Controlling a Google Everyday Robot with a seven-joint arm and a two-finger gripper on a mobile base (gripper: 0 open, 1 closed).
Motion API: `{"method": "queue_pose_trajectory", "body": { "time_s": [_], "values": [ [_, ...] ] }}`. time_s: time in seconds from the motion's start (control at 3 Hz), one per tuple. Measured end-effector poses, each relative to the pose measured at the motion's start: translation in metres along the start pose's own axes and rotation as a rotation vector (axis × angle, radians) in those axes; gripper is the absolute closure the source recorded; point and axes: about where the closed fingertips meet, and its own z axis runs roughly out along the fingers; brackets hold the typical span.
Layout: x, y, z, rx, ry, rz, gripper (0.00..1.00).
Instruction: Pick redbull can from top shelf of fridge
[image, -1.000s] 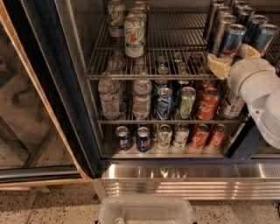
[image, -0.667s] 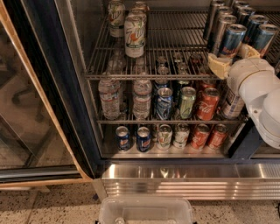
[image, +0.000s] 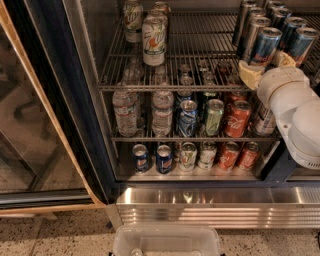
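Observation:
The fridge (image: 215, 207) stands open in front of me. On the right of its top shelf (image: 200, 60) stands a row of slim cans. The front redbull can (image: 264, 46) is blue and silver with a silver lid. My gripper (image: 266, 67), on a white arm coming in from the right, is at the base of this can. One yellowish finger (image: 248, 74) is at the can's lower left and the other is at its right. The fingers stand apart around the can, and the can rests upright on the shelf.
More blue-and-silver cans (image: 301, 44) and plainer silver cans (image: 248, 22) stand close behind. White-green tall cans (image: 153, 35) stand at the shelf's left. Below are water bottles (image: 125, 112) and soda cans (image: 236, 119). The glass door (image: 30, 125) hangs open at left. A clear plastic bin (image: 167, 241) lies on the floor.

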Motion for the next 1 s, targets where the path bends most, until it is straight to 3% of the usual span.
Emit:
{"method": "queue_pose_trajectory", "body": {
  "time_s": [1.0],
  "values": [
    [0.0027,-0.0078,0.0061,0.031,0.009,0.003,0.40]
  ]
}}
